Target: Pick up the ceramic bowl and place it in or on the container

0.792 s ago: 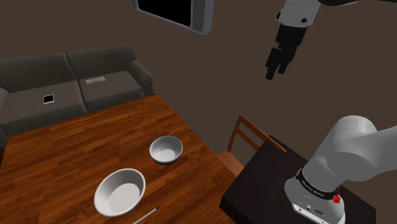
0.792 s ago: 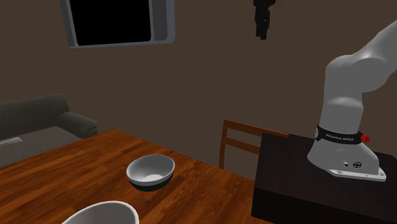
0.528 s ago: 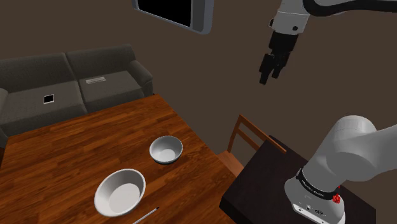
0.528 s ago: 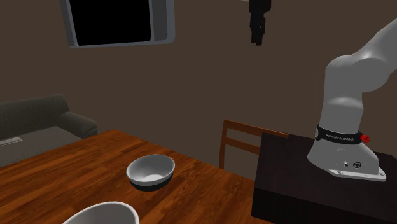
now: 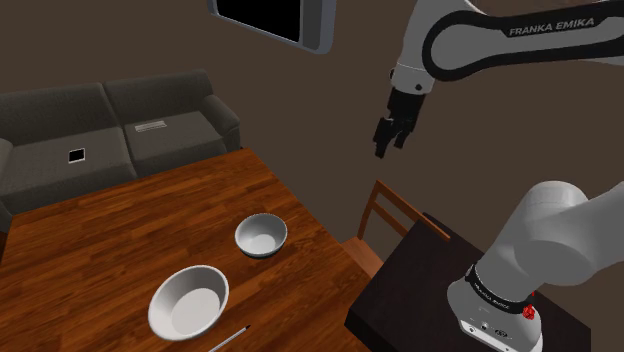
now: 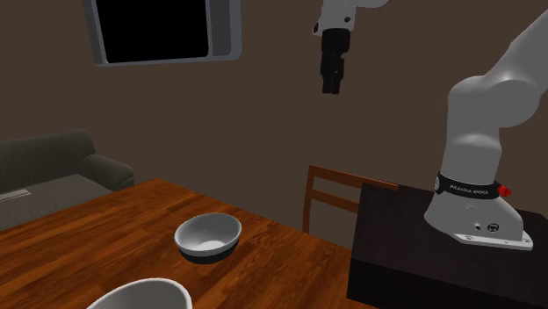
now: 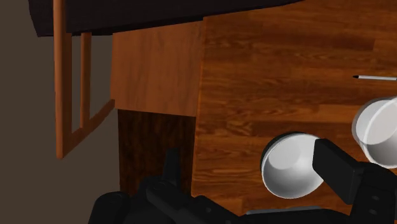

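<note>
The gripper [image 5: 384, 146] is hanging high in the air, roughly over the chair [image 5: 395, 215] by the table [image 5: 120, 230] edge, its fingers [image 7: 336, 167] standing wide apart and holding nothing. The small bowl [image 5: 261, 236] is sitting on the table well below it, toward the shoulder view's left, near the larger white bowl [image 5: 188, 300], which I am taking for the container. The arm is arching overhead with the hand pointing steeply down, so the next move is calling for a long descent leftward
</note>
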You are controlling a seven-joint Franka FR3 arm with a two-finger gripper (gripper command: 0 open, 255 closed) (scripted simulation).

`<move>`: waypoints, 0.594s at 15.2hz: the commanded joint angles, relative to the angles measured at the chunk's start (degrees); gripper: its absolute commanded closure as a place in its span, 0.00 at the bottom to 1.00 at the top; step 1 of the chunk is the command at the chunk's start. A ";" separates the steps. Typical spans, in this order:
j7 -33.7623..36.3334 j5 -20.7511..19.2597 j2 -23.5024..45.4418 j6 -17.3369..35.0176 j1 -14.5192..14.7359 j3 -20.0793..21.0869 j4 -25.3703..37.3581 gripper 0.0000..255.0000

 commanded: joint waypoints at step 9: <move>-1.95 5.36 18.40 21.69 3.28 0.08 -1.75 0.00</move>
